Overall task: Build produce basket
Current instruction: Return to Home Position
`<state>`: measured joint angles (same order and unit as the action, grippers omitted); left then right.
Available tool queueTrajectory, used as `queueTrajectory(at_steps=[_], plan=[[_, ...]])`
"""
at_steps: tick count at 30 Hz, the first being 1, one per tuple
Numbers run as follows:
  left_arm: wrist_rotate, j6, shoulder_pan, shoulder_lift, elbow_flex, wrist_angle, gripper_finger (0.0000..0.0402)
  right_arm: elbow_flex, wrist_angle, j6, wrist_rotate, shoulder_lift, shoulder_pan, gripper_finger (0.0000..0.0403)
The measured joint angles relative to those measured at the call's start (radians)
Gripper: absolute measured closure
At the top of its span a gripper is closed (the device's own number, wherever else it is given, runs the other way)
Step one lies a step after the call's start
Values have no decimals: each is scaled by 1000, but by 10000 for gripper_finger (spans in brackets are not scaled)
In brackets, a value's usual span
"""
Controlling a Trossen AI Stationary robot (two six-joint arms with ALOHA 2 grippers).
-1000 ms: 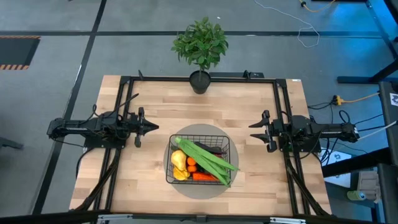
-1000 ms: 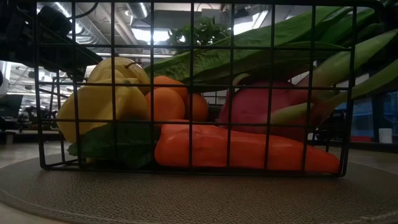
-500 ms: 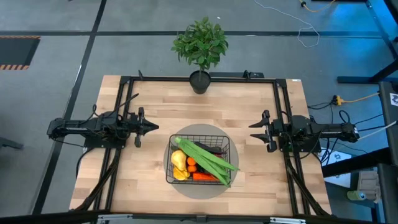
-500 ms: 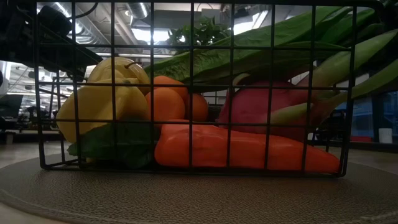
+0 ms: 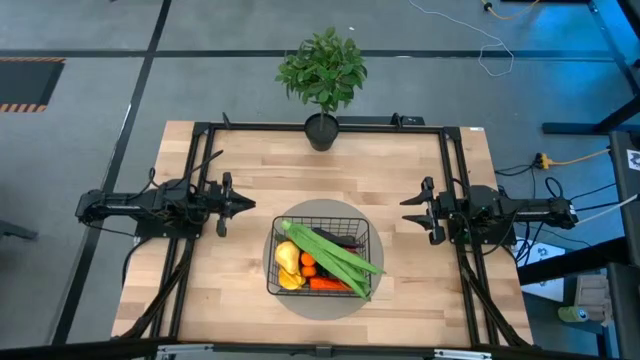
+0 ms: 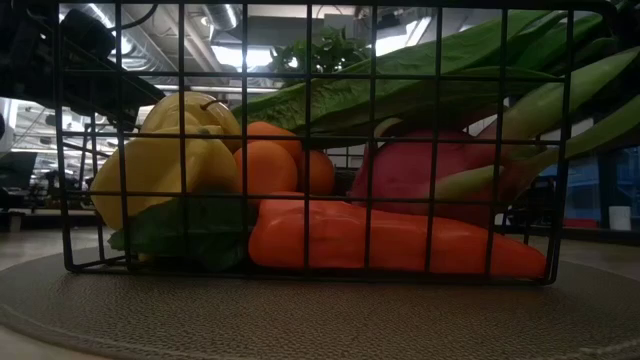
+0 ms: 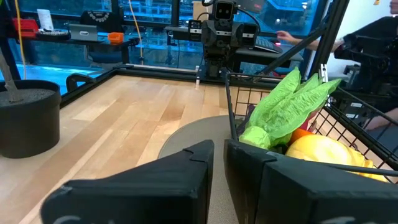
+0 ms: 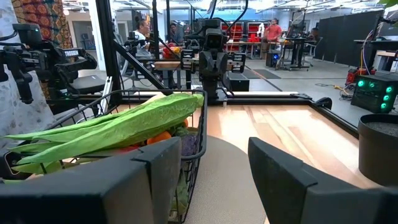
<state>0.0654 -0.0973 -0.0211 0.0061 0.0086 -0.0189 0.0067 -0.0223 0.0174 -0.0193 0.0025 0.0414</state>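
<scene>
The black wire basket (image 5: 322,258) stands on a round grey mat (image 5: 270,243) at the table's near middle and holds the produce. Long green leaves (image 5: 338,256) lie slantwise across the top, over a yellow fruit (image 5: 288,258), orange tomatoes (image 5: 308,266) and an orange carrot (image 5: 328,284). The low view looks through the mesh (image 6: 305,150) at the yellow fruit (image 6: 165,155), a tomato (image 6: 268,160), the carrot (image 6: 380,240) and a pink radish (image 6: 430,165). My left gripper (image 5: 245,205) hovers left of the basket, shut. My right gripper (image 5: 405,211) hovers right of it, open. Neither touches anything.
A potted leafy plant (image 5: 322,75) stands at the table's far edge, middle. A black frame (image 5: 320,127) runs along the far edge and both sides. Bare wood lies between the basket and the plant. People and desks show in the room beyond.
</scene>
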Motion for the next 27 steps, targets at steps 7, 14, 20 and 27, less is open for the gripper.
queueTrajectory(at_steps=[7,14,20,27], plan=[[0,0,0,0,0,0,380,0,0,0,0,0,0,215],[0,0,0,0,0,0,390,0,0,0,0,0,0,215],[0,0,0,0,0,0,398,0,0,0,0,0,0,215],[0,0,0,0,0,0,399,0,0,0,0,0,0,215]])
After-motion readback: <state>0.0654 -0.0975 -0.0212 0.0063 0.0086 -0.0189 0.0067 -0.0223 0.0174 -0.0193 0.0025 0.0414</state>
